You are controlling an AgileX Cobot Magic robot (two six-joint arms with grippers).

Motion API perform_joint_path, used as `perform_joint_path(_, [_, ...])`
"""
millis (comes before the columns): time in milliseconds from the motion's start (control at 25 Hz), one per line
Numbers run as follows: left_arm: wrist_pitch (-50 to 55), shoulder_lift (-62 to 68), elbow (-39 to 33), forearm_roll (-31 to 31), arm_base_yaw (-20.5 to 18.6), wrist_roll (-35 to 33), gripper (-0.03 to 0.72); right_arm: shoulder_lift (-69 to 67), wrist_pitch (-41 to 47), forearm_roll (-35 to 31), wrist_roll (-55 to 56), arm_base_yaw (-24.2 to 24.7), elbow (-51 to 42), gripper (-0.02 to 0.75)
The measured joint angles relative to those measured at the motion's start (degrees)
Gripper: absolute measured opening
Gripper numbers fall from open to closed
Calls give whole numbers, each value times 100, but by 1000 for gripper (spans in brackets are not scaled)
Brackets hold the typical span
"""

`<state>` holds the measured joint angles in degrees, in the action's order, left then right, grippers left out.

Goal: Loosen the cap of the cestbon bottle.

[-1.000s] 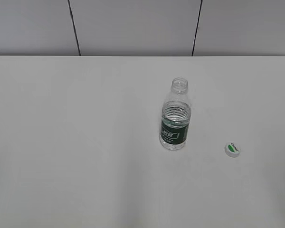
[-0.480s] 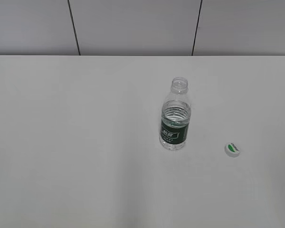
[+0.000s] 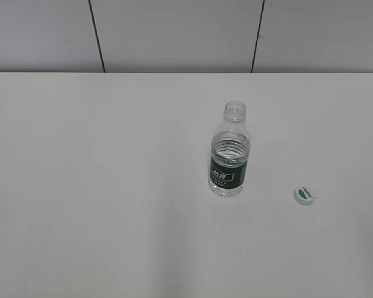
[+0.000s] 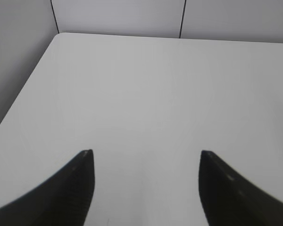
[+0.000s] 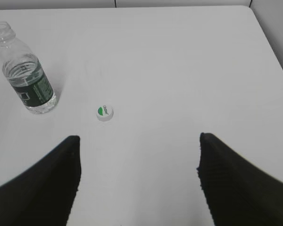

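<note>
The cestbon bottle [image 3: 229,152] stands upright on the white table, right of centre, with its neck open and no cap on it. It also shows in the right wrist view [image 5: 27,70] at the upper left. The cap [image 3: 304,195] lies on the table to the bottle's right, green mark up, and shows in the right wrist view [image 5: 104,112]. My right gripper [image 5: 139,137] is open and empty, well short of the cap. My left gripper [image 4: 146,153] is open and empty over bare table. Neither gripper shows in the exterior view.
The white table [image 3: 112,186] ends at a grey panelled wall [image 3: 174,31] at the back. The table's left edge and far left corner show in the left wrist view [image 4: 56,37]. Its right edge shows in the right wrist view [image 5: 269,37].
</note>
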<state>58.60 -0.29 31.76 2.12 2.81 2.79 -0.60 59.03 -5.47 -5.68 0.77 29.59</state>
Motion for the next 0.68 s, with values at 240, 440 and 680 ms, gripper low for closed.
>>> perform_joint_path(240, [-6,0,0,0,0,0,518,99,0,-12,0,0,0,588])
perform_joint_path(440, [-6,0,0,0,0,0,501,99,-5,-18,8,0,0,588])
perform_joint_path(680, [-6,0,0,0,-33,0,486,99,-5,-23,8,0,0,588])
